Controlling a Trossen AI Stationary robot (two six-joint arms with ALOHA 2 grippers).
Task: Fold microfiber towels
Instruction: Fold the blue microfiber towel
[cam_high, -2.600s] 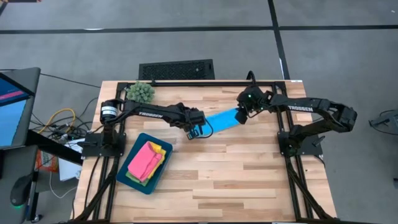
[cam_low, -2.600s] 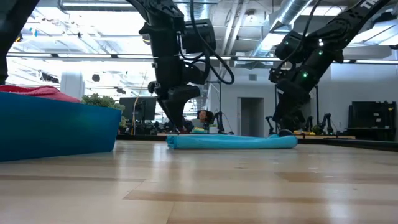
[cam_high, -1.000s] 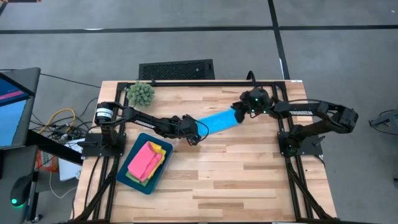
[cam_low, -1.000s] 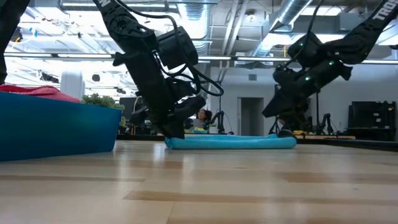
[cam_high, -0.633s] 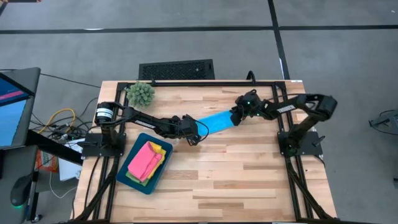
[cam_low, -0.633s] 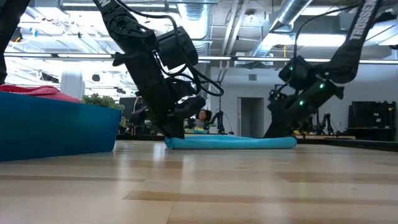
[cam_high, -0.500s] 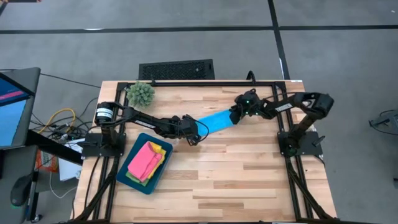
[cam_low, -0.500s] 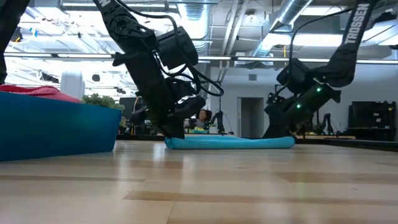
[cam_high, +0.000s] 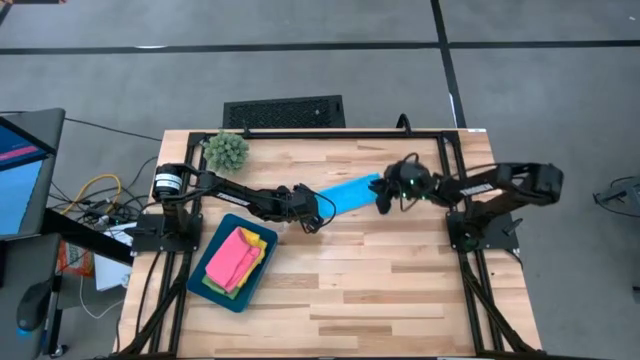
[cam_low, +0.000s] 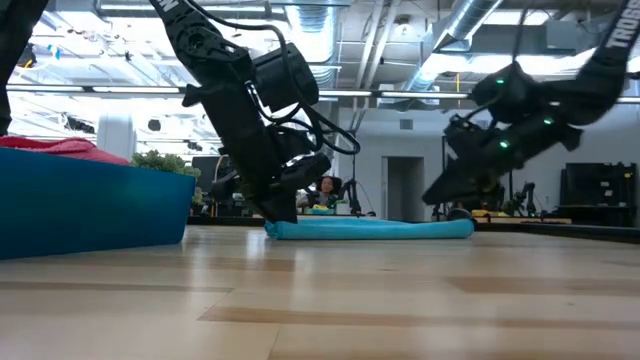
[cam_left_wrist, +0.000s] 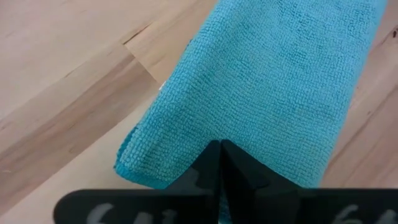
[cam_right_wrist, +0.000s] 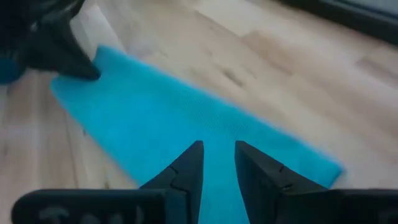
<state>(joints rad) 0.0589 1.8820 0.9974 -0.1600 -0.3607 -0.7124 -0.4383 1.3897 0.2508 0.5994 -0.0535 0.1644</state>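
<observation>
The light blue towel (cam_high: 345, 192) lies folded into a long narrow strip across the middle of the table; it also shows in the low view (cam_low: 370, 228). My left gripper (cam_high: 308, 208) is shut and slants down onto the strip's left end (cam_left_wrist: 219, 149). My right gripper (cam_high: 381, 198) hovers a little above the strip's right end (cam_low: 432, 197), its fingers a narrow gap apart (cam_right_wrist: 217, 155), touching nothing. The pink towel (cam_high: 236, 256) lies on top of the yellow and green ones in the dark teal tray (cam_high: 212, 287). My left gripper has its shut fingertips on the top of the strip's left end (cam_left_wrist: 211, 134), just inside the end edge. The fingers slant down from the table's left and lie along the strip. The towel lies flat on the table. Whether a layer is caught between the tips does not show.
The spiky green plant ball (cam_high: 227, 148) stands at the far left corner. The tray stands near the left edge, in front of the left arm; it shows large in the low view (cam_low: 90, 210). Bare wood lies along the near half of the table.
My right gripper has dipped to the strip's right end, then risen off it and drawn a little toward the table's near edge, tipping to a flatter slant. The strip's right end has shifted slightly leftward. The rest of the towel has stayed put.
</observation>
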